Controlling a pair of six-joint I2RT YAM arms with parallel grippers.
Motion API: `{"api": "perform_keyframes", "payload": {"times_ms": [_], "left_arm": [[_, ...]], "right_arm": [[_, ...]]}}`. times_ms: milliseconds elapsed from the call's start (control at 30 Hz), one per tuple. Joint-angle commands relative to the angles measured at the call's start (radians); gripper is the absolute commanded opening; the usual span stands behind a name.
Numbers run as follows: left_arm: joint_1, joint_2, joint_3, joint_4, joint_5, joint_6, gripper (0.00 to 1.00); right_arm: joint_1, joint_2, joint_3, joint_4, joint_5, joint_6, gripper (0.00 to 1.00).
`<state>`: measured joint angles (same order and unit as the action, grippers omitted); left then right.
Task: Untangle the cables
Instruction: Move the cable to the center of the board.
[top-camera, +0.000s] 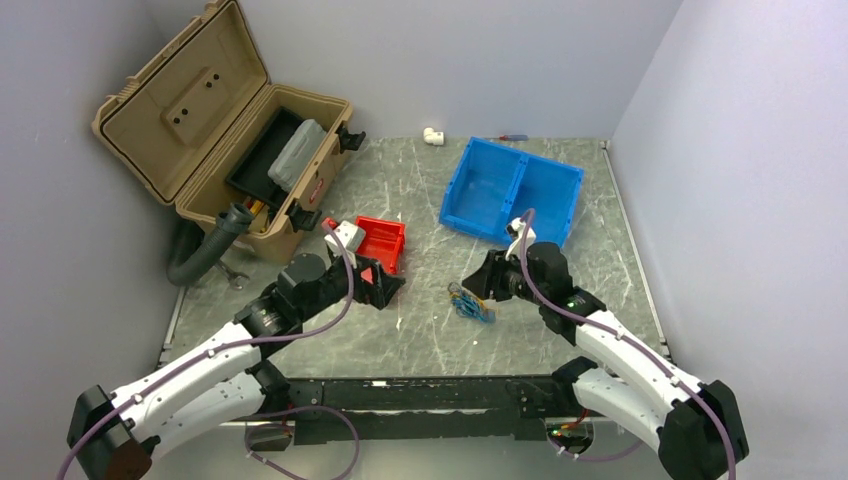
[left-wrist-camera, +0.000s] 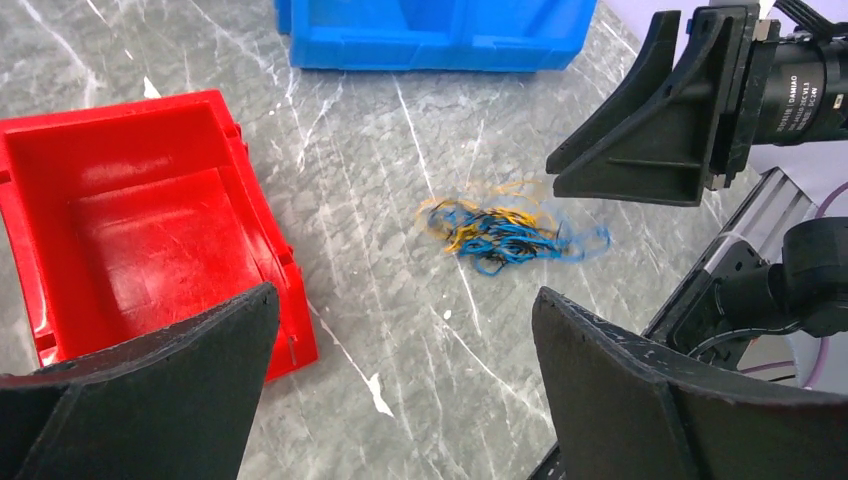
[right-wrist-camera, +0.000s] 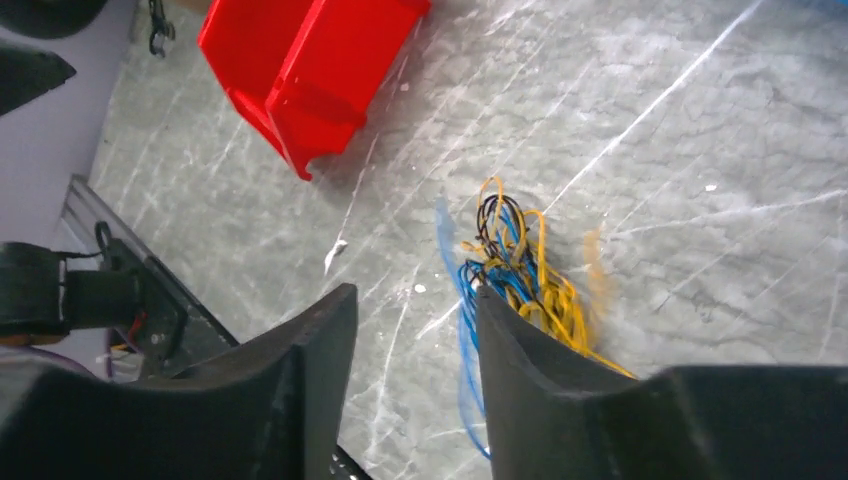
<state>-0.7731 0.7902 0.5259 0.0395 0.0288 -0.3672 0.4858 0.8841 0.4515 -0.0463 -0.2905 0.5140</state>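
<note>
Left tool (left-wrist-camera: 405, 300) is spread wide with nothing in it, hovering short of the cables (left-wrist-camera: 505, 232), red bin (left-wrist-camera: 150, 230) just beside it. Right tool (right-wrist-camera: 415, 295) shows a narrow gap with some blue strands visible between the fingers; the rest of the cables sit just outside one finger, touching or not, cannot tell. Risk: closing from here likely pinches air or one stray loop, and pulling a single strand would drag the whole clump across the desk (top-camera: 420, 330) or cinch the knot tighter. Both tools going for the same small clump could also bump. Cables: one small loose tangle mid-desk, hair-thin yellow-orange, blue and a few dark strands, loops splaying out flat, apart from both bins. Blue bin (top-camera: 520, 185) farther back, open toolbox (top-camera: 190, 110) far left.
</note>
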Motion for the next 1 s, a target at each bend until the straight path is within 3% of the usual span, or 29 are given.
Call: {"api": "perform_keyframes", "payload": {"times_ms": [0, 67, 233, 333, 467, 667, 733, 867, 967], "left_arm": [[-0.005, -0.007, 0.065, -0.06, -0.051, -0.085, 0.99], [-0.005, -0.019, 0.065, -0.088, -0.142, -0.156, 0.99], [-0.002, -0.064, 0.063, -0.22, -0.304, -0.314, 0.99], [-0.001, -0.073, 0.037, -0.123, -0.16, -0.234, 1.0], [-0.006, 0.035, 0.11, -0.137, -0.011, -0.201, 1.0], [-0.09, 0.26, 0.242, -0.175, 0.022, -0.211, 1.0], [-0.102, 0.301, 0.232, -0.116, 0.033, -0.25, 0.99], [-0.111, 0.412, 0.248, -0.034, 0.076, -0.307, 0.86], [-0.131, 0.511, 0.295, -0.003, 0.096, -0.338, 0.82]], "right_arm": [[0.005, -0.021, 0.056, -0.078, -0.013, -0.001, 0.61], [0.005, -0.034, 0.082, -0.122, 0.043, -0.014, 0.7], [0.005, -0.042, 0.121, -0.194, 0.204, -0.009, 0.74], [0.003, -0.033, 0.135, -0.231, 0.284, 0.01, 0.76], [0.003, -0.039, 0.141, -0.255, 0.36, 0.024, 0.79], [0.001, -0.096, 0.117, -0.269, 0.441, 0.06, 0.89], [-0.002, -0.116, 0.104, -0.268, 0.448, 0.07, 0.88], [-0.017, -0.11, 0.097, -0.282, 0.429, 0.068, 0.85], [-0.03, -0.081, 0.11, -0.308, 0.393, 0.057, 0.76]]}}
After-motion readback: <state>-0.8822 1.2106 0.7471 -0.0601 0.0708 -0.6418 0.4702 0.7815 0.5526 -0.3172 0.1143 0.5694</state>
